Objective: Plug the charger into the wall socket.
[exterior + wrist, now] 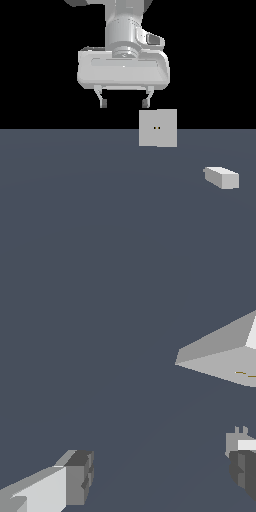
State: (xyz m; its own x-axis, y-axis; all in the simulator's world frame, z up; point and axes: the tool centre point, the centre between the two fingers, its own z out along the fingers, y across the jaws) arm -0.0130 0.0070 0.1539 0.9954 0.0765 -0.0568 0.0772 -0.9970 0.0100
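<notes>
The charger [221, 177] was a small light-grey block. It lay flat on the dark grey desk [75, 200], far over on the exterior view's right. Nothing touched it. In the wrist view a small grey piece with two little prongs [241, 442] showed at the picture's edge, partly behind one finger; it could have been the charger, but that was hard to tell

The wall socket [157, 128] was a flat light-grey square plate. It hung upright above the desk, farther back than the charger and well apart from it. It had two tiny dark holes in its middle. In the wrist view it looked slanted [225, 353], with two thin marks on its face

The pincer [124, 103] hung up in the air above the desk, pointing down. It was just beside the socket's top corner, on the exterior view's left. Its two short fingers [103, 103] were spread wide apart, and it held nothing
</notes>
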